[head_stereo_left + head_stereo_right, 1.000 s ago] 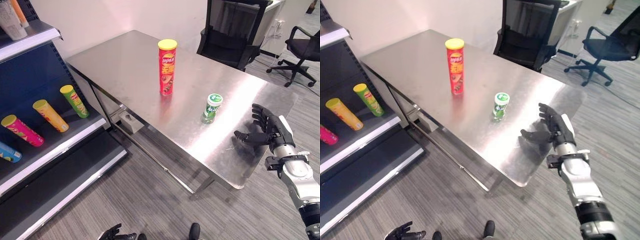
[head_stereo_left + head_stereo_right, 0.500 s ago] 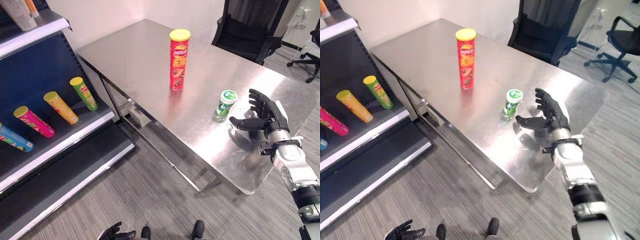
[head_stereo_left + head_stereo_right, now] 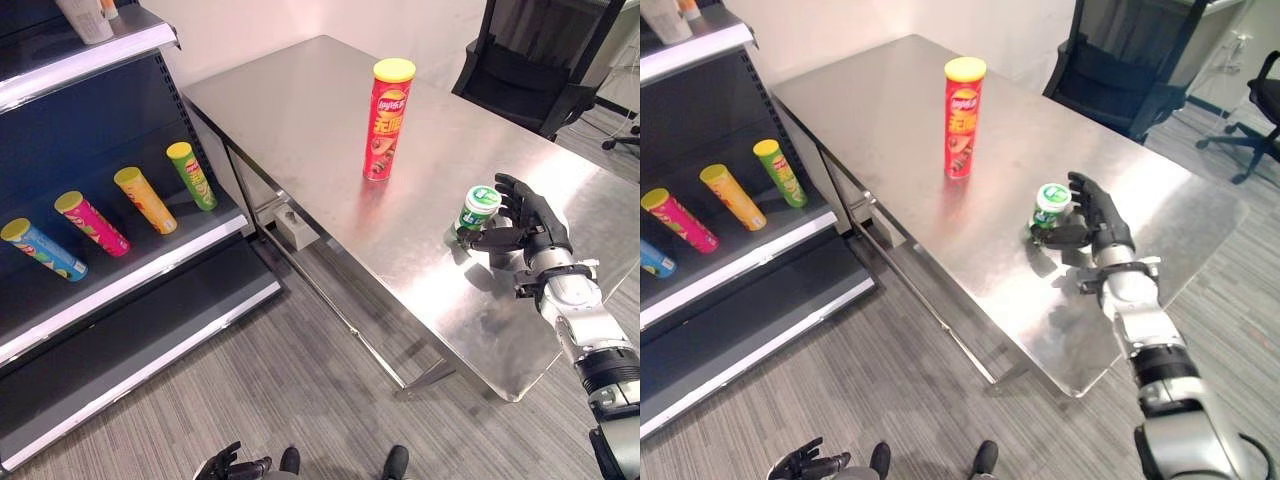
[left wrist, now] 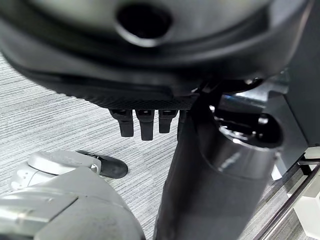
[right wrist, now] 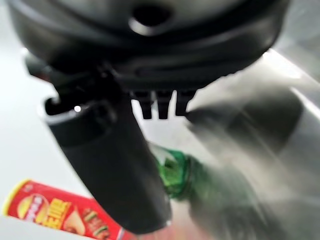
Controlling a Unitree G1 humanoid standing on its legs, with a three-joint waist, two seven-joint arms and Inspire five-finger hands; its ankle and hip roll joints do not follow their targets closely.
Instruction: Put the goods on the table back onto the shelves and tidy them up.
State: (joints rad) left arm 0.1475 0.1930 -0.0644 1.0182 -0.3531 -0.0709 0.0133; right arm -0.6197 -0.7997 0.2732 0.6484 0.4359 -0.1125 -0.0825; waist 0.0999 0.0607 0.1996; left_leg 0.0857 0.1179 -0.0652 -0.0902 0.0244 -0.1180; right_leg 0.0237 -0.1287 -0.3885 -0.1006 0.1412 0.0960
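— Status?

— My right hand (image 3: 530,232) sits right of centre, thumb and fingers cupped around the small green jar (image 3: 475,212) on the surface (image 3: 300,110), not yet clamped. Red can (image 3: 384,118) stands up-frame, apart.

— Advice?

— Close evenly below the lid, lift straight. My left hand (image 3: 232,466), bottom edge, hangs relaxed. Shelf (image 3: 140,265) at left.

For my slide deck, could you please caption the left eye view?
Right robot hand reaching around a small green white-capped bottle on the steel table, beside a tall red snack tube.
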